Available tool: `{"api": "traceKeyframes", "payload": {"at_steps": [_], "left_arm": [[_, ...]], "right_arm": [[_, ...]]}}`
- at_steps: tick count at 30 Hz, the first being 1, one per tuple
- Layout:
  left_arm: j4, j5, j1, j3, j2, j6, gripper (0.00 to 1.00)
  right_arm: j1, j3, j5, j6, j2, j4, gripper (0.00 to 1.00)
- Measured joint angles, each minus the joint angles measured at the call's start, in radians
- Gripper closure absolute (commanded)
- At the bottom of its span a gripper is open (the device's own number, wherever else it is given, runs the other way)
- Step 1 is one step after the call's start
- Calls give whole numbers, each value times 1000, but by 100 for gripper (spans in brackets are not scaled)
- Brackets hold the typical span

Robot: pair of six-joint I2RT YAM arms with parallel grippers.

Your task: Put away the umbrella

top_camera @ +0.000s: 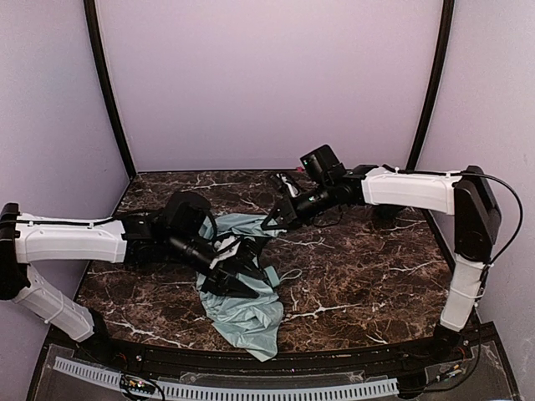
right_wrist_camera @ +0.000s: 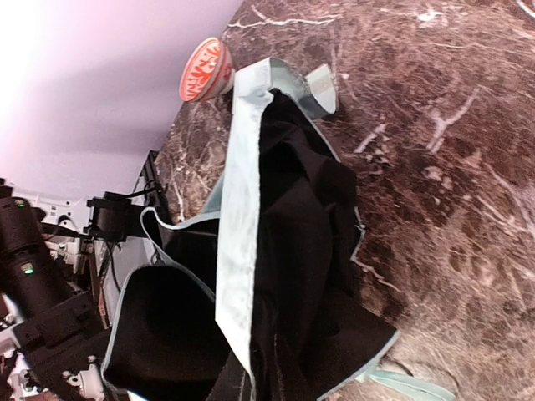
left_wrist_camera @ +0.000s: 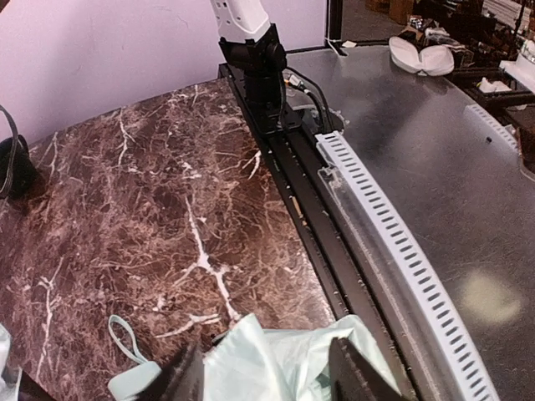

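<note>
Both arms seem mid-gather: right gripper (top_camera: 272, 222) pinches the umbrella (top_camera: 251, 322) at its one-o'clock edge; left gripper (left_wrist_camera: 267, 380) hold unclear; next, bundle fabric.

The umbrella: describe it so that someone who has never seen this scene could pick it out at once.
Start at the dark marble table and look just left of its middle. There is the umbrella, a crumpled heap of cloth. It alone is pale mint green with a black lining; the small bowl by the wall is red and white.
</note>
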Motion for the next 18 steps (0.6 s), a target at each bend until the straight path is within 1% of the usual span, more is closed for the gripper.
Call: {"api": "traceKeyframes", "payload": {"at_steps": [4, 6, 8, 9, 11, 12, 13, 14, 15, 17, 18], "left_arm": [[-149, 24, -21, 126, -14, 38, 15], [-188, 27, -23, 150, -69, 45, 10], [-203, 11, -24, 150, -150, 46, 10], [-200, -2, -20, 148, -190, 44, 11], [-185, -32, -1, 141, -250, 19, 15], [-173, -52, 21, 138, -267, -4, 20], [-156, -88, 37, 134, -270, -42, 29], [-143, -132, 95, 132, -265, -83, 37], [-132, -187, 134, 130, -251, -120, 40], [-127, -327, 193, 127, -187, -195, 40], [-134, -385, 212, 123, -151, -222, 36]], "right_arm": [[-29, -19, 70, -32, -45, -74, 93], [-42, -19, 93, -52, -73, -107, 93], [-52, -19, 113, -74, -102, -138, 94], [-55, -18, 118, -81, -111, -148, 94], [-60, -18, 132, -101, -127, -176, 94], [-65, -12, 137, -109, -131, -195, 94], [-67, -7, 140, -119, -135, -211, 94], [-69, -3, 143, -129, -139, -224, 92], [-71, 0, 146, -141, -144, -241, 89], [-76, 3, 150, -159, -155, -264, 83], [-78, 3, 151, -166, -159, -273, 79]]}}
